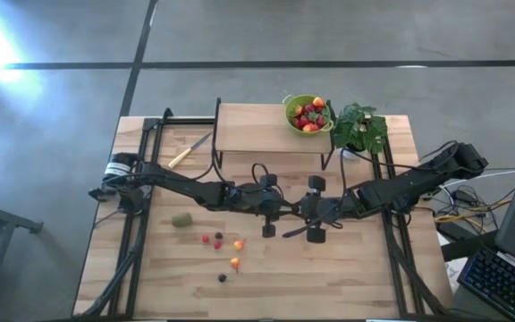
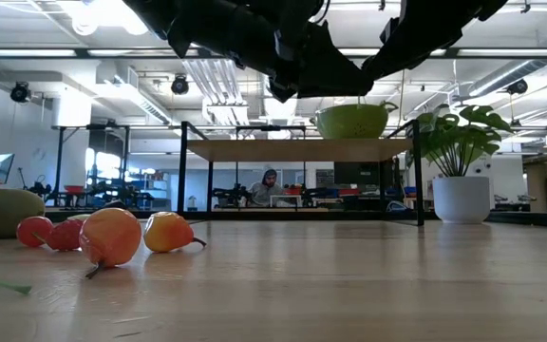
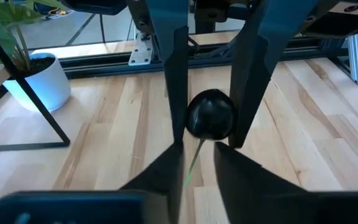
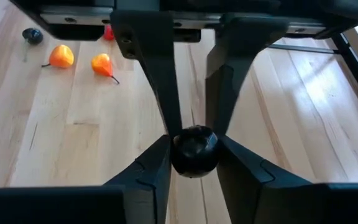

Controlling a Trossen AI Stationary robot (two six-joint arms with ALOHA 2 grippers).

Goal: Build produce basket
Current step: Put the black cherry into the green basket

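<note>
Both arms meet over the table's middle. The right gripper (image 1: 299,215) is clamped on one dark purple berry (image 4: 194,150), held clear of the wood. The left gripper (image 1: 279,216) faces it tip to tip; I read its fingers (image 3: 166,171) as parted, with the berry's stem hanging in the gap.

The produce basket (image 1: 289,108) sits on the raised wooden shelf (image 1: 253,130) beside the potted plant (image 1: 361,128), already holding red and orange fruit. Loose produce (image 1: 223,244) and the kiwi-like fruit (image 1: 181,219) lie on the table near the left arm.
</note>
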